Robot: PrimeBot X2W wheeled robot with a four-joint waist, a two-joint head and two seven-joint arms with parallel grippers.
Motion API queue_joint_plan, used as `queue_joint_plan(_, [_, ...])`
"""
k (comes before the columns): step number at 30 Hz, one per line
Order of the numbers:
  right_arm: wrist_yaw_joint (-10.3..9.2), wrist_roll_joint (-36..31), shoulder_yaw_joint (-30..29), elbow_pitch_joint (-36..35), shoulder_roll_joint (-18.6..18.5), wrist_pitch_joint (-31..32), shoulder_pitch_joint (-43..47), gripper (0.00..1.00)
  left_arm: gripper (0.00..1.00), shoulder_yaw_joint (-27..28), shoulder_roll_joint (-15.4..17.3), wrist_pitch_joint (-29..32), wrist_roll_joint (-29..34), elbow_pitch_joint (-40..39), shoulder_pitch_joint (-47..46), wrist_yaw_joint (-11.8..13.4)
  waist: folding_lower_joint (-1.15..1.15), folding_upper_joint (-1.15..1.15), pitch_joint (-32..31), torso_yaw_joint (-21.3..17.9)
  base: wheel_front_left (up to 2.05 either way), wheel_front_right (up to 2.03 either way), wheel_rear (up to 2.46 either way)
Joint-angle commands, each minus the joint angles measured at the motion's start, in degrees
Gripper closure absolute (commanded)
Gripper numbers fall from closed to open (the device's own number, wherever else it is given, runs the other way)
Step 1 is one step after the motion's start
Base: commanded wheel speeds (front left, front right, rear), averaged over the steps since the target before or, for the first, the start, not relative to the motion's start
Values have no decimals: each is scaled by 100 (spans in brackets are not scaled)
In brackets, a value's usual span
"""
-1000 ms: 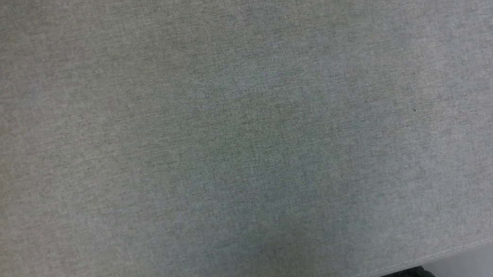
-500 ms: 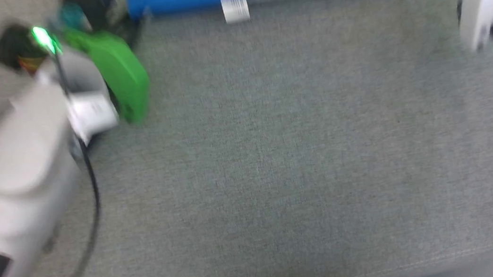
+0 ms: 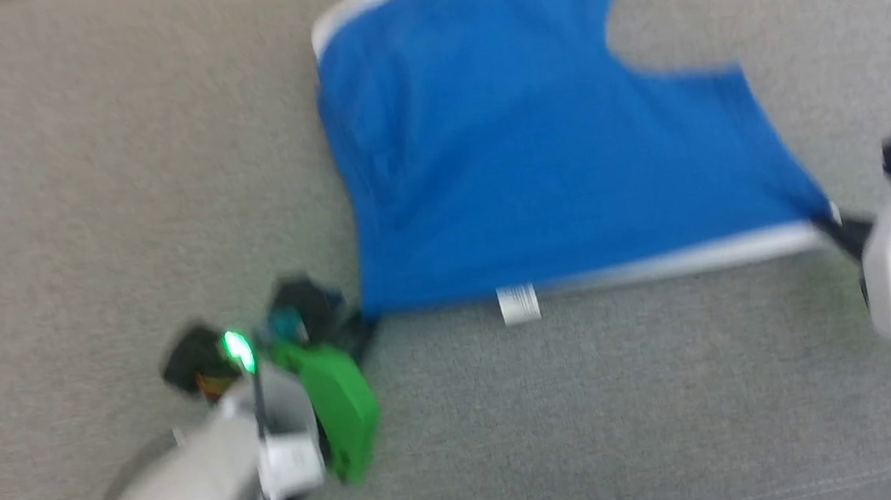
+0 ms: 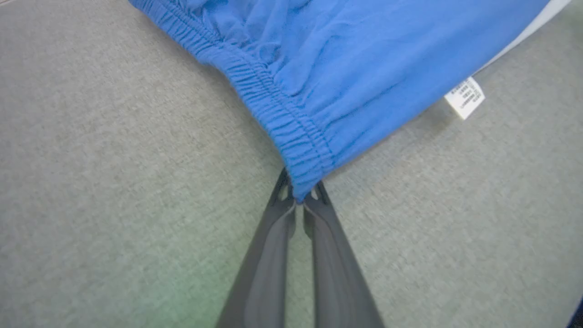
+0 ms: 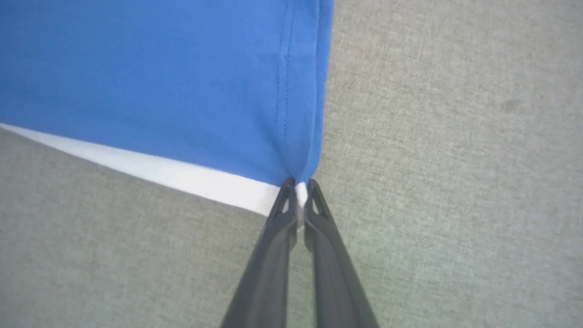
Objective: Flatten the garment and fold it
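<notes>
Left hand [image 4: 298, 200]: fingers nearly together, pinching the gathered elastic corner of the garment [image 3: 536, 152]. The garment sits mid-worktop [image 3: 55, 164], its near edge pulled taut between the grippers, with the label [image 3: 518, 304] hanging from it. Right hand [image 5: 298, 189]: clamped on the white-trimmed corner. The arms brought the garment down into the head camera's view over the bare worktop. The cloth now shows spread, likely ready for laying flat.

What sort of place this is cannot be told; a grey woven-cloth surface [image 3: 603, 401] lies underneath.
</notes>
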Motion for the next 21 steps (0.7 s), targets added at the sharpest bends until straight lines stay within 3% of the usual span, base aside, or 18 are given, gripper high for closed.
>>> queue_joint_plan(1, [-55,24,-101,-80,-185,77,308,100,100,-28,148,-26,-101,-54,274,126,1,0,-535,142,0,0,0])
queue_joint_plan(9, [-55,-12,-839,-779,-449,367,1834,100,100,-361,379,-20,-205,-834,1317,454,1,0,-971,258,0,0,0])
queue_joint_plan(16, [-55,149,-1699,-1514,-378,955,3055,100,100,-557,549,131,-261,-1477,1792,688,1,0,-1045,324,0,0,0])
queue_joint_plan(21, [-55,36,-2125,-2153,-246,1015,3257,100,100,-503,553,166,-239,-1691,1691,765,1,0,-978,388,0,0,0])
